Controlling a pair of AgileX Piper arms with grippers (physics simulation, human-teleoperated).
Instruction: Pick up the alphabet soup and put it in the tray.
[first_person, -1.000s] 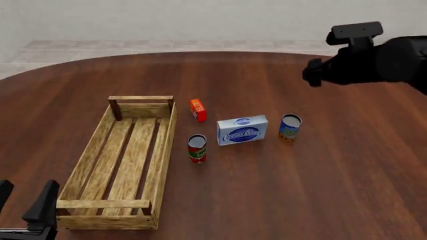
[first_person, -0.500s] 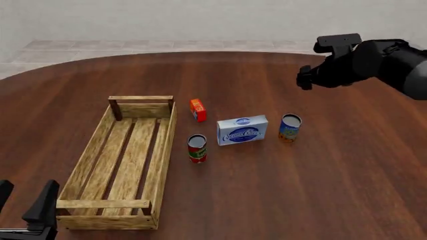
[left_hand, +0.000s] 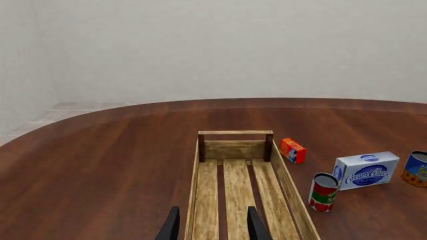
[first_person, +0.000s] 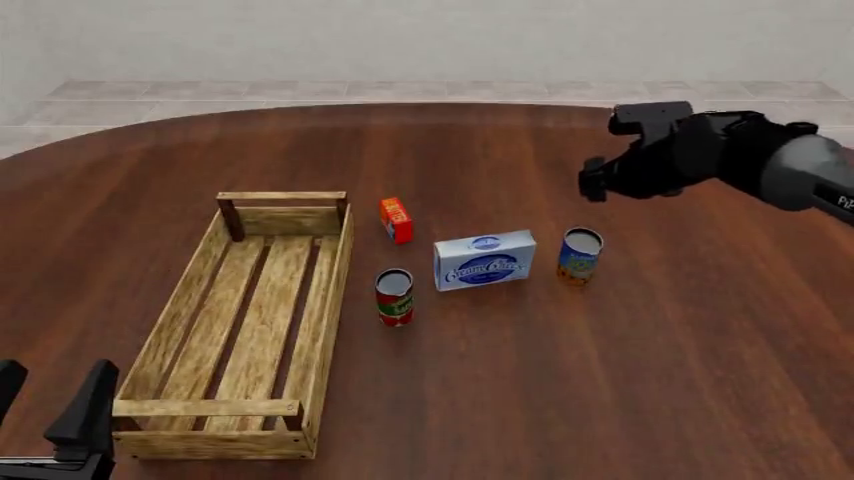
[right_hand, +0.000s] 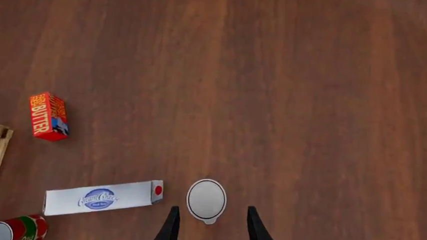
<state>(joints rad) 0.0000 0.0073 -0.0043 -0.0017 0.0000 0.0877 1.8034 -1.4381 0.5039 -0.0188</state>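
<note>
The alphabet soup (first_person: 581, 257), a small blue and orange can with a pale top, stands upright on the table, right of the other groceries. From above, the right wrist view shows its round top (right_hand: 206, 199) just ahead of the two dark fingers. My right gripper (first_person: 595, 180) hangs open above and slightly behind the can, not touching it; in its own view the right gripper (right_hand: 210, 227) holds nothing. The tray (first_person: 254, 320), a long light-wood slatted crate, lies at the left. My left gripper (first_person: 51, 405) rests open near the tray's near end, with the tray (left_hand: 237, 190) lying ahead of the left gripper (left_hand: 212, 229).
A red and green can (first_person: 394, 297) stands just right of the tray. A blue and white cream cheese box (first_person: 485, 259) lies between that can and the soup. A small orange butter box (first_person: 395, 219) sits behind them. Bare dark wood table surrounds everything.
My right arm has swung left and down, bringing its gripper closer over the soup can. The left arm and all objects have stayed put.
</note>
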